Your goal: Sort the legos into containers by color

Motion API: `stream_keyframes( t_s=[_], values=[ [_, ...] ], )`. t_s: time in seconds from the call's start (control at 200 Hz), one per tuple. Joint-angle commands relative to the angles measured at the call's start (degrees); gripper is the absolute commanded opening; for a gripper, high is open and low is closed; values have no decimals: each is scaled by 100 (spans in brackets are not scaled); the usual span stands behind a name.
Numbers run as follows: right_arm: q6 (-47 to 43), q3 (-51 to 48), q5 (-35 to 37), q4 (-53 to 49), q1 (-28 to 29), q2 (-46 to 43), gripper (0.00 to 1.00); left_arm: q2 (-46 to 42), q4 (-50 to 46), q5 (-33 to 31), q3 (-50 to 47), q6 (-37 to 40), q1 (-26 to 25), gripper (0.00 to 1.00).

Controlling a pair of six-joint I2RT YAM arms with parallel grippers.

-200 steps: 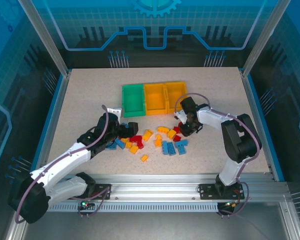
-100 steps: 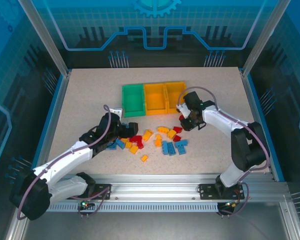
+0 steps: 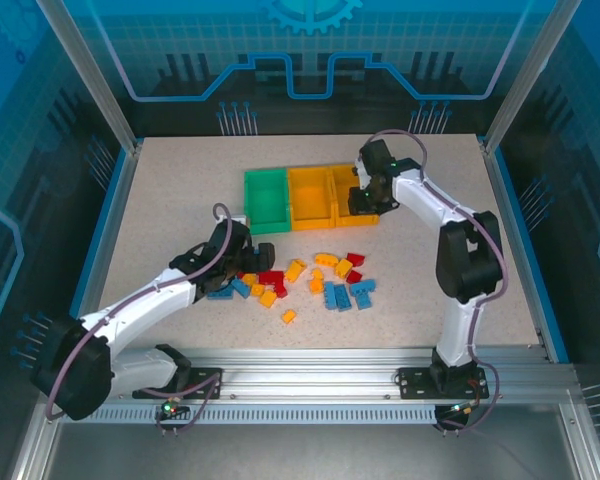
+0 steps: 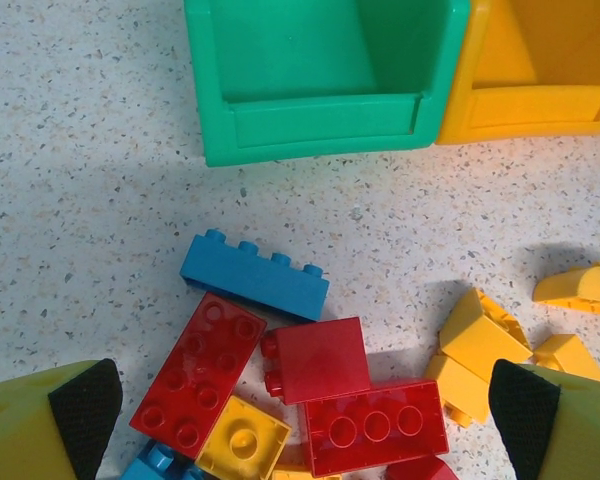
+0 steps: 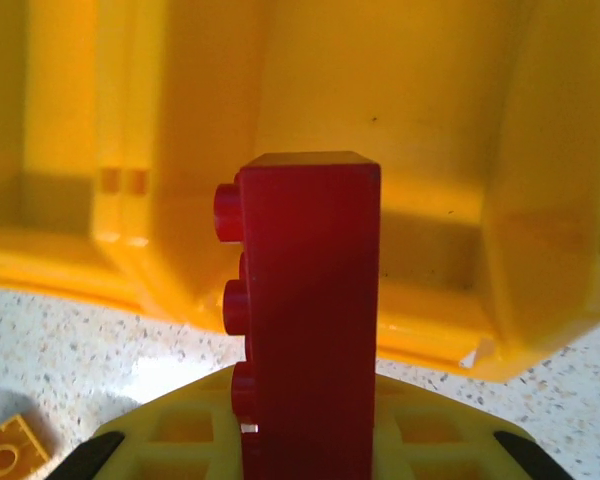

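The containers stand in a row at the back: a green bin, a middle yellow bin and a right yellow bin. The legos lie scattered in front of them in red, blue and yellow. My right gripper is shut on a red brick, held upright over the front wall of the right yellow bin. My left gripper hangs open over the pile's left end, above red bricks, a blue brick and yellow bricks. The green bin lies just beyond.
One yellow brick lies apart, nearer the front edge. Blue bricks cluster at the pile's right. A yellow brick lies on the table before the yellow bins. The speckled table has a raised blue rim.
The right gripper has risen from the pile's right side and swung back to the right yellow bin, carrying the red brick. The left gripper has edged slightly forward over the pile.
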Motion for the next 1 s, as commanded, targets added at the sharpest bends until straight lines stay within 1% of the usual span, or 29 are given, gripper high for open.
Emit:
stream_keyframes(
  t_s=[0.0,0.065,0.135,0.305,0.43,0.525,0.565,0.64,0.73,0.81,0.915,0.995],
  values=[
    [514,449,-112,-484,-113,381,17,152,-381,-170,197,-71,-33,99],
    [571,572,-103,-494,-123,519,19,250,-411,-110,214,-69,-27,99],
    [643,682,-110,-520,-136,620,24,340,-362,79,214,-10,-26,99],
    [694,777,-137,-578,-145,725,30,650,-460,261,394,-3,-32,99],
    [696,644,-272,-472,-145,592,41,905,-521,372,546,-25,-28,98],
    [709,513,-307,-415,-136,425,49,1075,-514,460,649,-14,-29,93],
    [713,466,-305,-415,-135,368,50,1149,-542,491,685,-15,-27,90],
    [699,335,-326,-362,-114,179,50,1283,-609,469,765,-48,-32,90],
    [670,15,-325,-211,-75,-179,50,1412,-680,518,825,-59,-26,83],
    [635,-297,-140,-123,-40,-536,51,1488,-696,568,846,-91,-30,78],
    [582,-750,247,-42,-81,-932,51,1595,-693,585,894,-110,-28,77],
    [579,-1048,241,29,-217,-1134,51,1740,-737,600,982,-111,-34,76]
  ],
)
